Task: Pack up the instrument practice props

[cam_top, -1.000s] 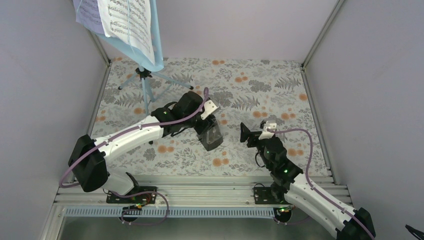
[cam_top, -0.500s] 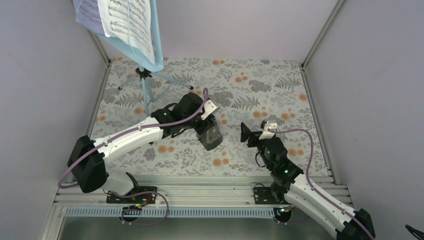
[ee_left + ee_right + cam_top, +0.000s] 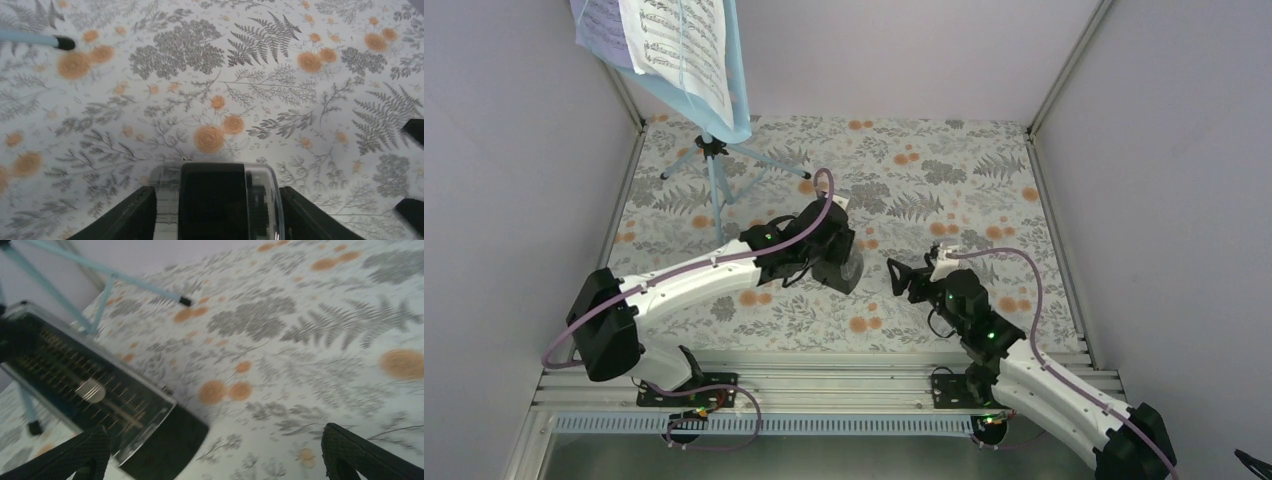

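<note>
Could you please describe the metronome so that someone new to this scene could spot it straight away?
On the floral-patterned table, look near the middle, where the left tool grips the metronome. It is a small black box with a clear front cover over a pendulum scale, unlike the tall light blue music stand in the far left corner.

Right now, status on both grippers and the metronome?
Left gripper partly open around metronome. Right gripper open, beside it. Music stand upright back left, pages on it.
</note>
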